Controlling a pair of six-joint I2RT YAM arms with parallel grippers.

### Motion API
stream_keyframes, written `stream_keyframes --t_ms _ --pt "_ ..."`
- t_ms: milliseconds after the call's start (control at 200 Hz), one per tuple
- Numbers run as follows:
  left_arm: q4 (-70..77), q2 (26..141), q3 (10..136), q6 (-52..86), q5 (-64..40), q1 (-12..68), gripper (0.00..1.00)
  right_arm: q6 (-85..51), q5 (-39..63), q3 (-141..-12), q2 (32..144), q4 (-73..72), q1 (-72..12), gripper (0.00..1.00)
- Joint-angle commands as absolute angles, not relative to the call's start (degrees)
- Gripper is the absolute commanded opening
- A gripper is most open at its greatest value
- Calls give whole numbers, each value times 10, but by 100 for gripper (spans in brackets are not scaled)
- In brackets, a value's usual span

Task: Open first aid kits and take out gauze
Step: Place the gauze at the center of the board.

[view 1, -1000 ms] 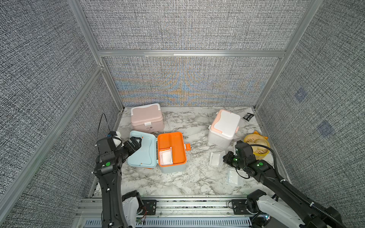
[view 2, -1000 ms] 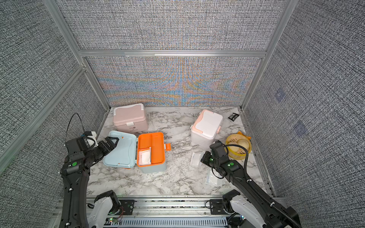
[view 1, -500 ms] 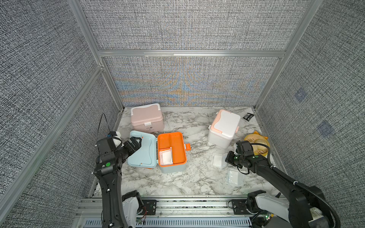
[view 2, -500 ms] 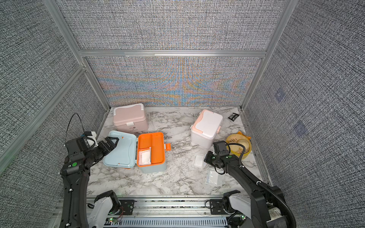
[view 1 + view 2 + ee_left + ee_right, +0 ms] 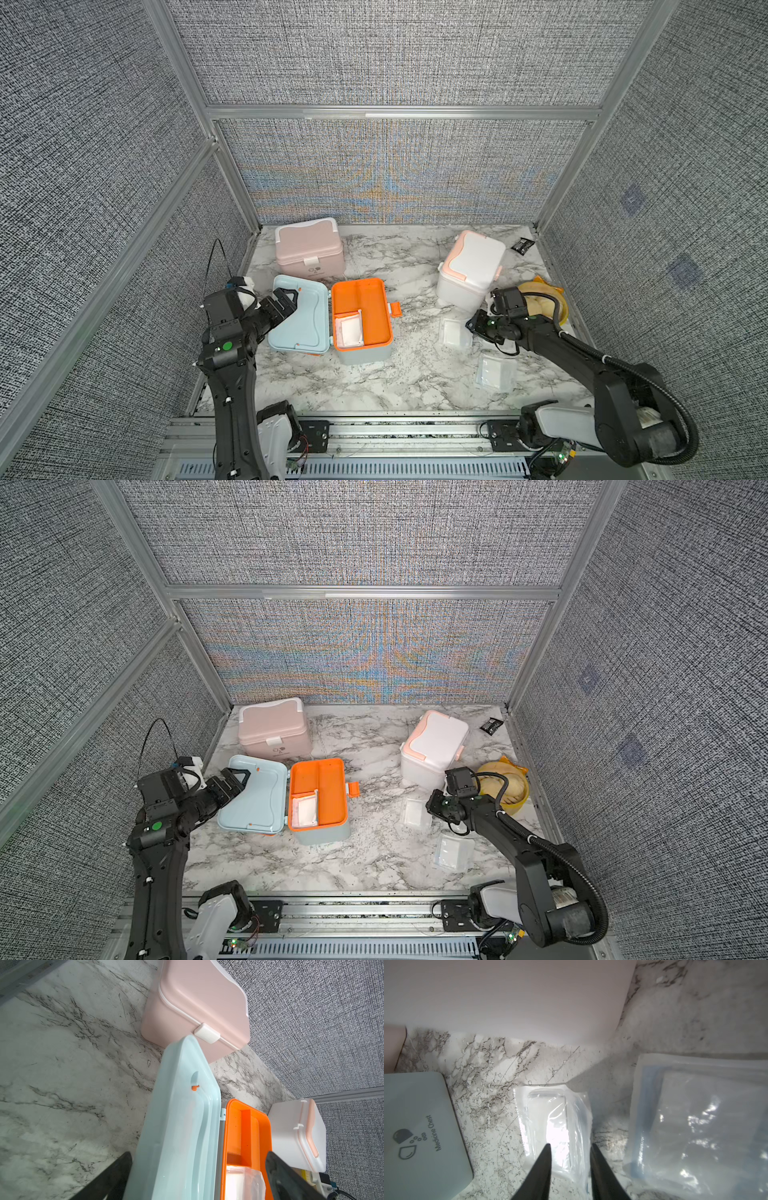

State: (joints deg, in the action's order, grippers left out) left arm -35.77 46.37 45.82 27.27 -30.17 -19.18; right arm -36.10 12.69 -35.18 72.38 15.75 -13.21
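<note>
1. The gauze packet [image 5: 456,332] lies flat on the marble bench [image 5: 407,382], just in front of the white-and-peach kit [image 5: 471,266]. It looks light, thin and floppy, and its clear wrap is probably slippery; I judge a pinch on a sealed edge safer than one on the pad.
2. A second gauze packet [image 5: 495,371] lies nearer the front rail, apart from the first. A third packet [image 5: 349,330] sits in a corner compartment of the open blue-and-orange kit [image 5: 361,320].
3. The right claw [image 5: 570,1169] points at the first packet. Its jaws are parted with a narrow gap, and the packet's near edge lies in front of that gap. It looks let go, though whether the tips touch the wrap I cannot tell.
4. The left claw [image 5: 197,1176] stands wide open, above the edge of the pale blue lid [image 5: 182,1115], gripping nothing.
5. The pink kit [image 5: 309,249] is latched at the back, and the white-and-peach kit's lid is down.
6. A yellow basket [image 5: 548,297] and a black wrapper [image 5: 522,244] sit at the right edge.
</note>
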Motion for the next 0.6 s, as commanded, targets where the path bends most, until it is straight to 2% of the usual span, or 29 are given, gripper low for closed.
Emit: stream_keyframes --t_ms 0,90,350,595 --pt "-343 463 456 273 -317 -192 98 -356 142 -359 700 196 -133 53" --pt "-341 465 455 274 -318 -192 98 -348 154 -365 663 232 -134 64" --pt "-346 477 458 273 -315 -192 98 -338 193 -417 569 302 -176 82" --pt "-339 470 455 277 -320 -192 98 -316 164 -600 651 350 -300 95"
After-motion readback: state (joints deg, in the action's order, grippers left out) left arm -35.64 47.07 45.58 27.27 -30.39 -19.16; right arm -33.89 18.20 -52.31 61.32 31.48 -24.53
